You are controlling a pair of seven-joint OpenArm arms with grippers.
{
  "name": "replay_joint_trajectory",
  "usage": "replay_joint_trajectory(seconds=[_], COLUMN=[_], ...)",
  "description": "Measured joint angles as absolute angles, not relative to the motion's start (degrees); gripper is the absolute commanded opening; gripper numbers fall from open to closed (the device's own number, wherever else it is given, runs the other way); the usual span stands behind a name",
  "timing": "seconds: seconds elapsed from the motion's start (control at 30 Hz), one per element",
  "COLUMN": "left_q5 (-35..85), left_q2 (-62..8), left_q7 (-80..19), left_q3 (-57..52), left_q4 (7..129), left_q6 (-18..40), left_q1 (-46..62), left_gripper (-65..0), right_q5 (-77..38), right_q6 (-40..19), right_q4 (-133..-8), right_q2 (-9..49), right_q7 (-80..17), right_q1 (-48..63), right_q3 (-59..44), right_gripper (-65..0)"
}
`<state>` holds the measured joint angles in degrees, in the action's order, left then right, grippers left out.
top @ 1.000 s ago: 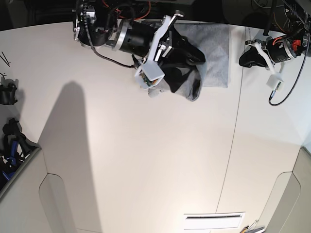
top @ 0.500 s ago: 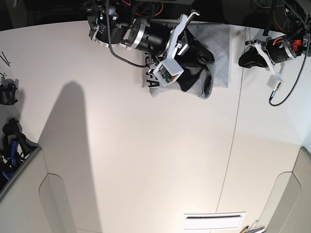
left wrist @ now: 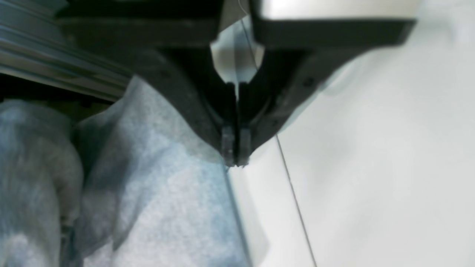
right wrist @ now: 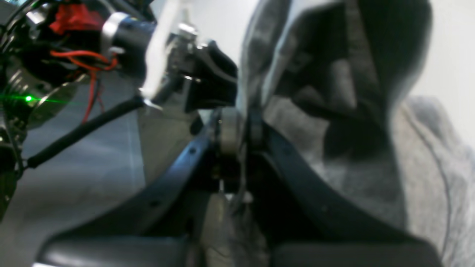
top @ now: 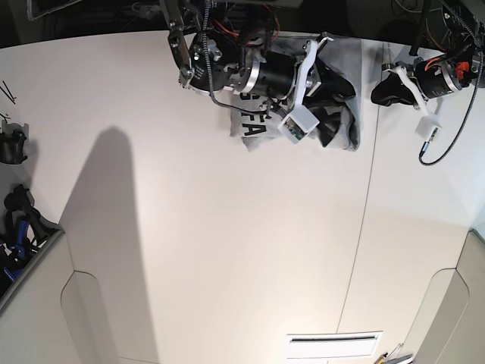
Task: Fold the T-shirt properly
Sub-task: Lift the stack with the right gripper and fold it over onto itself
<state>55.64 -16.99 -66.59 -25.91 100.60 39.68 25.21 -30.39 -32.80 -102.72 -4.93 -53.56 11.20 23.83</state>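
The light grey T-shirt (top: pixel 254 127) lies bunched at the table's far edge, with black lettering showing on its left part. My right gripper (top: pixel 341 87) reaches across it from the left and is shut on a raised fold of the T-shirt (right wrist: pixel 371 167). In the right wrist view the grey cloth is pinched between the pads of my right gripper (right wrist: pixel 239 129). My left gripper (top: pixel 390 87) rests shut and empty just right of the shirt. In the left wrist view my left gripper (left wrist: pixel 233 148) hangs over the table beside the T-shirt's (left wrist: pixel 167 204) edge.
A seam (top: pixel 367 205) runs down the white table right of the middle. Dark tools (top: pixel 15 144) lie at the left edge. A slotted white panel (top: pixel 333 345) sits near the front edge. A black cable (top: pixel 439 144) hangs from the left arm.
My right arm has swung to the right, carrying the pinched fold over the shirt. This uncovered the lettered part on the left. The left arm has not moved.
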Motion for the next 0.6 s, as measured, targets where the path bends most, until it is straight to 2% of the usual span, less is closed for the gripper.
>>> replay_joint_trajectory(seconds=[0.2, 0.23, 0.3, 0.37, 0.6], left_q5=[55.6, 55.6, 55.6, 55.6, 55.6], left_q2=[-17.0, -17.0, -17.0, -17.0, -17.0], left_q7=[-66.6, -66.6, -66.6, -66.6, -66.3], left_q3=[-25.9, -25.9, -25.9, -25.9, -25.9], left_q4=[100.6, 100.6, 100.6, 100.6, 100.6], left_q6=[39.7, 39.7, 39.7, 39.7, 39.7], left_q1=[25.2, 25.2, 25.2, 25.2, 25.2], left_gripper=[-65.0, -65.0, -65.0, -65.0, -65.0], right_q5=[-30.4, -30.4, -30.6, -32.3, -39.0], right_q6=[-32.8, -32.8, -32.8, -32.8, -32.9], right_q4=[-102.7, -102.7, -102.7, -102.7, -102.9], right_q2=[-5.0, -5.0, -5.0, -5.0, -5.0], right_q7=[-53.6, -53.6, -53.6, -53.6, -54.1], right_q1=[10.4, 10.4, 10.4, 10.4, 8.8], right_q3=[26.2, 26.2, 26.2, 26.2, 26.3], right_gripper=[-65.0, -61.9, -46.5, -36.8, -35.9])
